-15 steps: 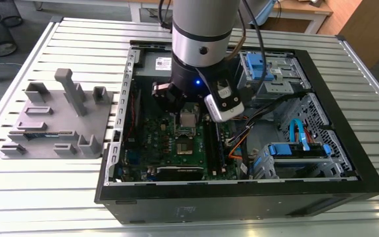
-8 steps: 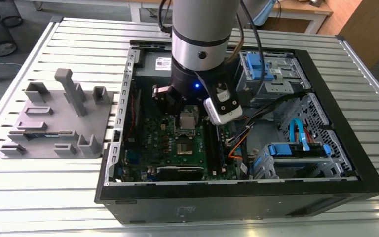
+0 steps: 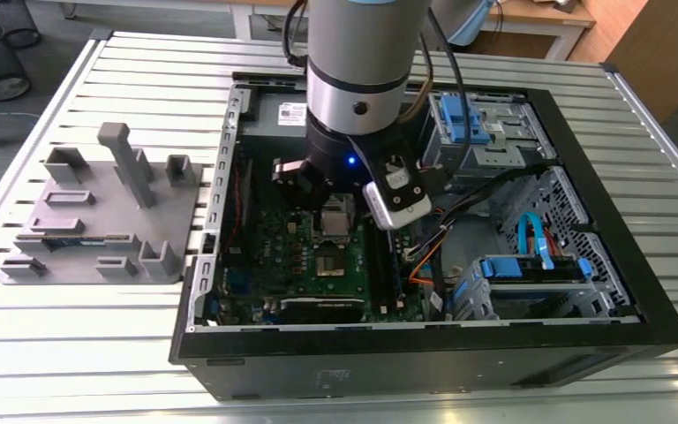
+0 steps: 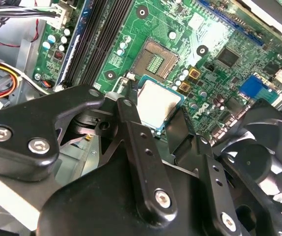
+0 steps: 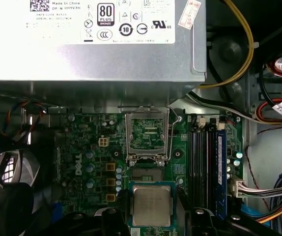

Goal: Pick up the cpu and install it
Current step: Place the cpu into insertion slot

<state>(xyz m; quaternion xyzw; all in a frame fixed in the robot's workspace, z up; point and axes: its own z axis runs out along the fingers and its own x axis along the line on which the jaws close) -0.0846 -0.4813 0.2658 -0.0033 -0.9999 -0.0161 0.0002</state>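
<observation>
Between the two black fingers (image 4: pixel 131 128) of the hand (image 4: pixel 155 112) sits the small flat square cpu with a shiny silver metal top (image 4: pixel 158 102). The hand is clenched on it, one finger against each of two opposite edges, and holds it level. In the first wrist view the cpu (image 5: pixel 152 205) is just beside the bare dark square socket (image 5: pixel 146 173), apart from it and not seated. The socket's rectangular silver metal frame with a hollow middle (image 5: pixel 147 133) is swung open on the far side of the socket from the cpu.

Around the socket spreads the green circuit board (image 5: pixel 89 147). A row of long black memory slots (image 5: pixel 200 157) runs along one side, and a black round fan (image 4: pixel 259 152) lies close to the hand on the other. Beyond the open frame is the grey metal power supply box (image 5: pixel 82 59).

In the exterior view the grey arm (image 3: pixel 357 62) reaches straight down into the open black computer case (image 3: pixel 433 353). The case lies on its side on the ribbed aluminium desk (image 3: pixel 80 353). On the desk, at the exterior view's left of the case, rests a grey fixture plate with upright posts (image 3: pixel 103 212), well apart from the hand.
</observation>
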